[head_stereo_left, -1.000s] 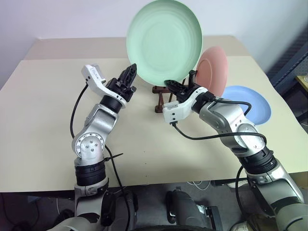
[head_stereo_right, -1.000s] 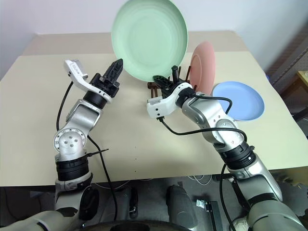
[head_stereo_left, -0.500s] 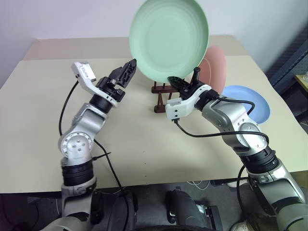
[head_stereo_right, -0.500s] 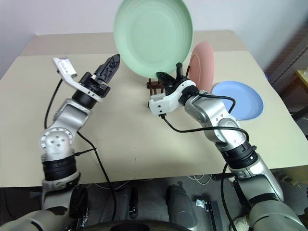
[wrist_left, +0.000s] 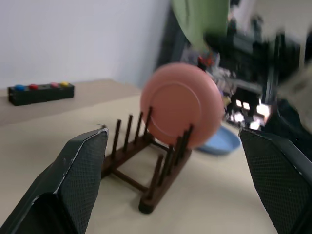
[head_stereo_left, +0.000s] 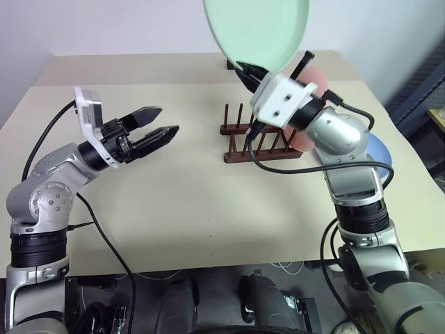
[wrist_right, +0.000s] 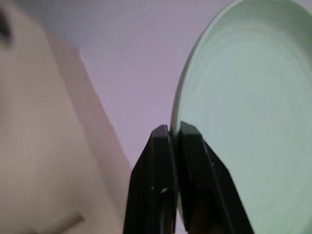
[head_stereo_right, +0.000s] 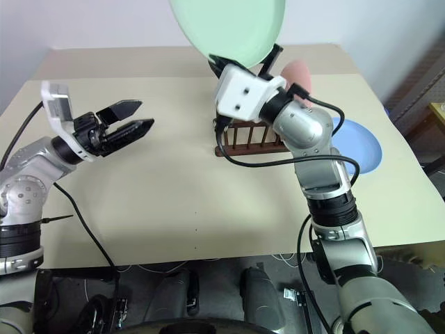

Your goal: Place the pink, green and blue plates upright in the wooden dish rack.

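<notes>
Wooden dish rack [head_stereo_left: 259,141] standing on the beige table [head_stereo_left: 174,202] just right of centre, at about 1 o'clock from the table's middle, dark pegs upright in two rows. Pink plate [wrist_left: 181,105] already set upright between the pegs at the rack's right end, edge down, largely hidden behind the right forearm in the head views. Blue plate [head_stereo_right: 361,142] lying flat on the tabletop at 3 o'clock from the rack, just beyond the pink one. Green plate [head_stereo_left: 257,29] held high above the rack at 12 o'clock, clear of the pegs, its top cut off by the frame edge. Right gripper [wrist_right: 174,139] pinched tight on the green plate's lower rim, one finger on each face. Left gripper [head_stereo_left: 161,122] at 9 o'clock from the rack, well apart from it, pointing toward the rack, jaws spread wide and holding nothing. Small black box [wrist_left: 41,92] with coloured buttons seen in the left wrist view on the table beyond the rack, apart from it.
</notes>
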{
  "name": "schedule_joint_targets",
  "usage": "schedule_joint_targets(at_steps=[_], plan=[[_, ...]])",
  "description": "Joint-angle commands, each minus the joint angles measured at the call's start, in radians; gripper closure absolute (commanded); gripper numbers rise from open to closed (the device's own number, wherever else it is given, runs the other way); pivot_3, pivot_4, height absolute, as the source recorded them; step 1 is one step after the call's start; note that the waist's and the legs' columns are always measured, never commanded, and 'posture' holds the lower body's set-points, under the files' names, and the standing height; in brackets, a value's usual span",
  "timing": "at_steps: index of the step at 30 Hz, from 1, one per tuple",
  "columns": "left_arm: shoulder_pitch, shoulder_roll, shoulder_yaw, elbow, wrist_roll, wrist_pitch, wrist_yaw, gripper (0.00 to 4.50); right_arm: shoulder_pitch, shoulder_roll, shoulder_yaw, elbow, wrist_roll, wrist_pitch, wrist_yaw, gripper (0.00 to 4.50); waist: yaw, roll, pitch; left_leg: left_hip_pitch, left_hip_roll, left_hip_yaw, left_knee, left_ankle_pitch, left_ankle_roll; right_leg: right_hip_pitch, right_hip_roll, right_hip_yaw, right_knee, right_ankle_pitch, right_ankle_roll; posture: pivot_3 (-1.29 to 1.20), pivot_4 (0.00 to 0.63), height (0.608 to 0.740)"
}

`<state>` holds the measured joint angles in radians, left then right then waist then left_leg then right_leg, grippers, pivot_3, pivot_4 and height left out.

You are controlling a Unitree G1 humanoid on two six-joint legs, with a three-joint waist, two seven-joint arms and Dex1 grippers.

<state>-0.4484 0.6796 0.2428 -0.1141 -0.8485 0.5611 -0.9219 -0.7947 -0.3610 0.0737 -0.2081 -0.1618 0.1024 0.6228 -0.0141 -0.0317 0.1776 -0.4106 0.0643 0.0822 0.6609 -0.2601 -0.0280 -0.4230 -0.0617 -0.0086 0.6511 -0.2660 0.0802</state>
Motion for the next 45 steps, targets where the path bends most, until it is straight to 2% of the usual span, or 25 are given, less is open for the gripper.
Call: schedule_joint_targets(at_steps=[1, 4, 9, 13, 18, 24, 45], plan=[[-0.013, 0.007, 0.003, 0.006, 0.027, -0.033, -0.043, 0.09, -0.06, 0.043, -0.157, -0.086, 0.346, 0.207, 0.051, 4.5, 0.001, 0.0, 0.0, 0.0, 0.0, 0.0, 0.0, 0.0, 0.0, 0.0, 0.0, 0.0, 0.0, 0.0, 0.0, 0.0, 0.15, 0.74], [-0.019, 0.003, -0.003, 0.006, 0.035, -0.03, -0.062, 0.09, -0.084, 0.054, -0.265, -0.115, 0.615, 0.422, 0.053, 4.5, 0.002, 0.0, 0.0, 0.0, 0.0, 0.0, 0.0, 0.0, 0.0, 0.0, 0.0, 0.0, 0.0, 0.0, 0.0, 0.0, 0.15, 0.74], [-0.026, -0.003, -0.01, 0.004, 0.042, -0.025, -0.078, 0.09, -0.075, 0.03, -0.394, -0.075, 0.899, 0.631, 0.018, 4.5, 0.0, 0.0, 0.0, 0.0, 0.0, 0.0, 0.0, 0.0, 0.001, 0.0, 0.0, 0.0, 0.0, 0.0, 0.0, 0.0, 0.15, 0.74], [-0.03, -0.006, -0.017, -0.007, 0.032, -0.009, -0.086, 0.09, -0.048, -0.001, -0.474, 0.003, 1.065, 0.737, 0.009, 4.5, 0.0, 0.0, 0.0, 0.0, 0.0, 0.0, 0.0, 0.0, 0.001, 0.0, 0.0, 0.0, 0.0, 0.0, -0.001, 0.0, 0.15, 0.74], [-0.019, -0.019, -0.021, -0.048, -0.026, 0.054, -0.083, 0.09, 0.012, -0.045, -0.505, 0.086, 1.188, 0.814, 0.055, 4.5, -0.001, 0.0, 0.0, 0.0, 0.0, 0.0, -0.001, -0.001, 0.001, -0.001, 0.0, 0.0, 0.0, 0.0, 0.0, 0.0, 0.15, 0.74], [0.001, -0.012, -0.035, -0.082, 0.023, 0.022, -0.095, 0.09, 0.019, -0.084, -0.488, 0.159, 1.19, 0.792, 0.078, 4.5, -0.002, 0.0, 0.0, 0.0, 0.0, 0.0, -0.001, -0.001, 0.001, -0.001, 0.0, 0.001, 0.0, 0.0, 0.0, 0.0, 0.15, 0.74], [0.027, -0.003, -0.041, -0.129, 0.041, 0.025, -0.115, 0.09, 0.023, -0.107, -0.454, 0.282, 1.146, 0.74, 0.116, 4.5, 0.0, 0.001, 0.0, 0.0, 0.0, 0.0, -0.001, -0.001, 0.001, -0.001, 0.0, 0.0, 0.0, 0.0, 0.0, 0.0, 0.15, 0.74]])
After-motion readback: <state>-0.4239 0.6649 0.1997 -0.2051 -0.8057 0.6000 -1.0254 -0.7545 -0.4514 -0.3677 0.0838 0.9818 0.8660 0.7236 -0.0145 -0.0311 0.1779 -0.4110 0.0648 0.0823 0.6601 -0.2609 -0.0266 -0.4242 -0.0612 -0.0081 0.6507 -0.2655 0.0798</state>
